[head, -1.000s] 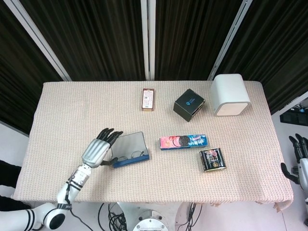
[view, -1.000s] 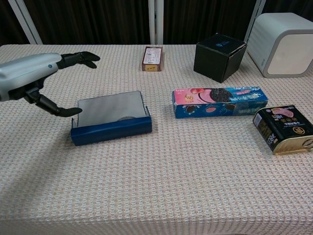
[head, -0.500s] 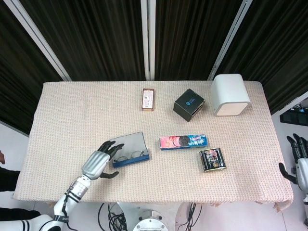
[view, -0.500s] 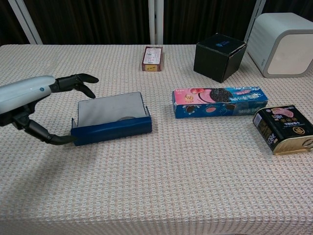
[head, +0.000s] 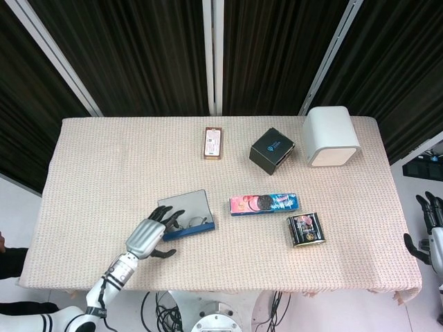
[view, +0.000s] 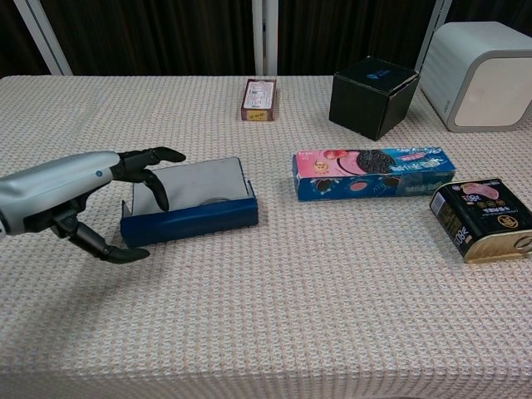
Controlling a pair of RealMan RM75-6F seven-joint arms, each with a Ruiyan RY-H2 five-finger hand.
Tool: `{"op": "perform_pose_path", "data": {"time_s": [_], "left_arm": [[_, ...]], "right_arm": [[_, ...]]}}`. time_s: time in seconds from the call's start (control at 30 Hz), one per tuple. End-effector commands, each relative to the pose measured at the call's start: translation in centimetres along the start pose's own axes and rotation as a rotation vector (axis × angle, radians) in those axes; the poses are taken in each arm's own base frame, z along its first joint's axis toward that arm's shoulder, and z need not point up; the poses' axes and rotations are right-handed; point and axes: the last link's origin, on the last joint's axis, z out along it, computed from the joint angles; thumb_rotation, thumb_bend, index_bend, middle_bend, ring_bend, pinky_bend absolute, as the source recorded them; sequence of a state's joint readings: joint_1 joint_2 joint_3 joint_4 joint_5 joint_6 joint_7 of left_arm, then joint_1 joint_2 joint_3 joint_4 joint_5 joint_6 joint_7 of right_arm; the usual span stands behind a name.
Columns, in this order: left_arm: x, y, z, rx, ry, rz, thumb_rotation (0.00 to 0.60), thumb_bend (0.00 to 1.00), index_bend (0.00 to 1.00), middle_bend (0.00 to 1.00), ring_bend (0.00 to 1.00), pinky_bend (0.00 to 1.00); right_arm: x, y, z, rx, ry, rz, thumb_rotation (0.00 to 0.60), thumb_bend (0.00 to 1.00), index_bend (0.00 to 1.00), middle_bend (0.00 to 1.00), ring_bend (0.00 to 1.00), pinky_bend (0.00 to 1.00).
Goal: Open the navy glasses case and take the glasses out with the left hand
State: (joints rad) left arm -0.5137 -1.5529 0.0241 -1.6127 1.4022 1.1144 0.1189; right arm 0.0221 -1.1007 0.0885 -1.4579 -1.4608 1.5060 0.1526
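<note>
Glasses [head: 196, 223] half-hidden inside navy case [view: 189, 221].

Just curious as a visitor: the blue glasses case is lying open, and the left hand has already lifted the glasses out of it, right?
Not quite. The head view shows the glasses lying inside the open case; the left hand reaches over its end, holding nothing.

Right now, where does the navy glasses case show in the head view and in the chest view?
Head view: navy glasses case, lower left of centre, lid open.
Chest view: left of centre, blue front wall facing the camera.
Shared landmark: the cookie box, just to its right in both.
</note>
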Motion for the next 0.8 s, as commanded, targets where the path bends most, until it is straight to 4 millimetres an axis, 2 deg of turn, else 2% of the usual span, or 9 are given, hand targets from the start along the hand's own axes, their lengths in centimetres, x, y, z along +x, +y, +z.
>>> {"op": "perform_pose_path", "data": {"time_s": [0.03,0.27,0.6,0.8], "left_arm": [[0.0,-0.1,-0.4,0.011,-0.015,0.014,0.600,0.19,0.05,0.36,0.04,0.12],[-0.3,0.9,-1.2,-0.008,-0.051,0.023,0.600,0.19,0.07,0.45,0.10,0.16],[-1.0,3.2,-2.1,-0.080,-0.094,0.017,0.600,0.20,0.07,0.46,0.14,0.20],[-0.4,4.1,-1.9,-0.116,-0.056,0.028,0.600,0.20,0.07,0.45,0.15,0.22]], "right_arm": [[0.0,0.0,0.0,0.002,-0.001,0.000,0.600,0.30,0.00,0.00,0.00,0.00],[0.0,-0.1,0.0,0.007,0.003,0.003,0.600,0.30,0.00,0.00,0.00,0.00],[-0.1,-0.2,-0.1,0.009,0.001,0.003,0.600,0.30,0.00,0.00,0.00,0.00],[-0.1,-0.1,-0.1,0.007,-0.001,0.004,0.600,0.30,0.00,0.00,0.00,0.00]]}}
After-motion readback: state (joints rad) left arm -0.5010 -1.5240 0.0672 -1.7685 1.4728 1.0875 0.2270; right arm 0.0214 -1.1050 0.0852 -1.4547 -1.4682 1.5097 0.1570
